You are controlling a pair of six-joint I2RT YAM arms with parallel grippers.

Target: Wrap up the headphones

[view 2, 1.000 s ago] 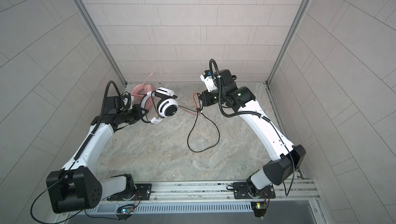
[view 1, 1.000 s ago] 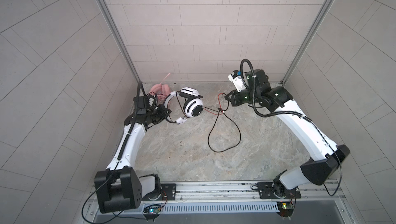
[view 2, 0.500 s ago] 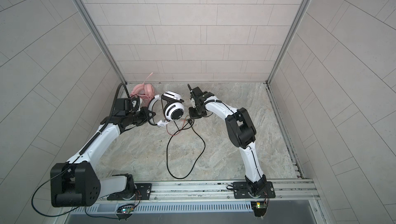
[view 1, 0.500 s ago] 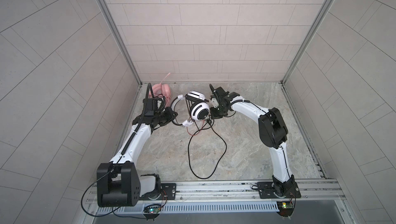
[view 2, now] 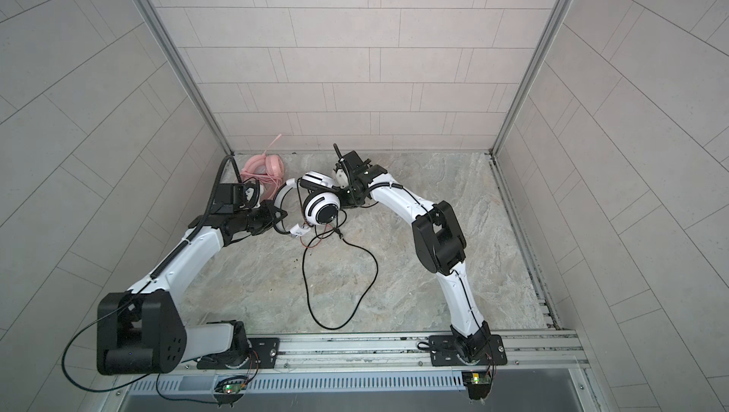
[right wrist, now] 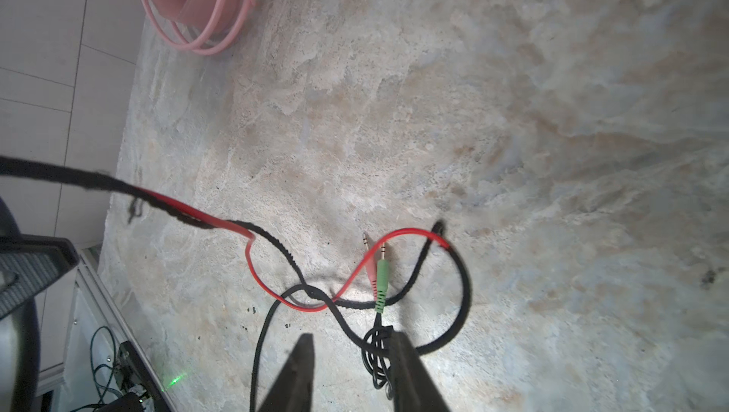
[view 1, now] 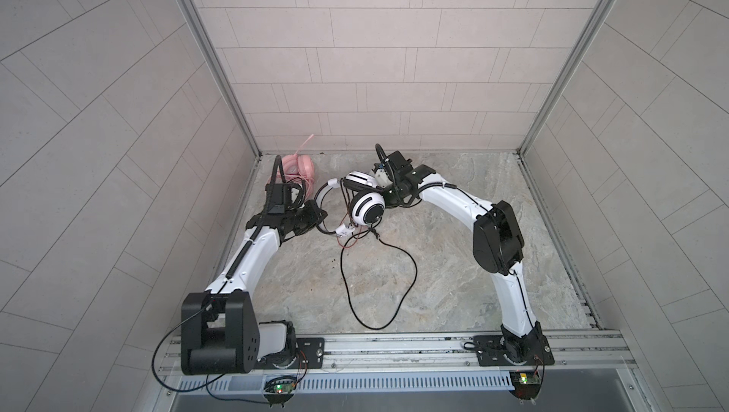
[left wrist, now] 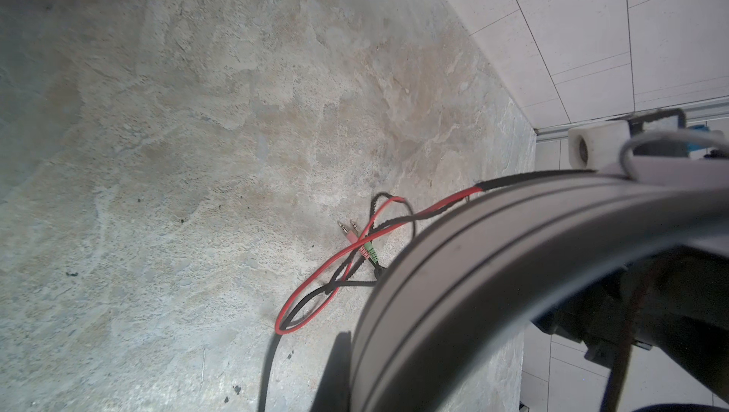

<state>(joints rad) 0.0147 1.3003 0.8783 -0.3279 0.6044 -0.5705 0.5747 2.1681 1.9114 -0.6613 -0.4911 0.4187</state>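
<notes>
Rear of tabletop (view 1: 453,272), left of centre: white-and-black headphones (view 1: 367,209) held, pink headphones (view 1: 301,165) in the back-left corner.
Left gripper (view 1: 315,214) clamped on headband (view 1: 320,193); right gripper (right wrist: 352,341) jaws apart beside plugs (right wrist: 378,272); black cable (view 1: 410,272) loops across tabletop.

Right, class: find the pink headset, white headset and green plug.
pink headset (view 1: 303,164), in a top view: ear cup
white headset (view 1: 367,209), in a top view: ear cup
green plug (right wrist: 381,273), right wrist view: sleeve

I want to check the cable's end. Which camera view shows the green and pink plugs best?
The right wrist view: the plugs look large and sharp. The left wrist view shows them small, crossed by red wire. In both top views they cannot be told.
</notes>
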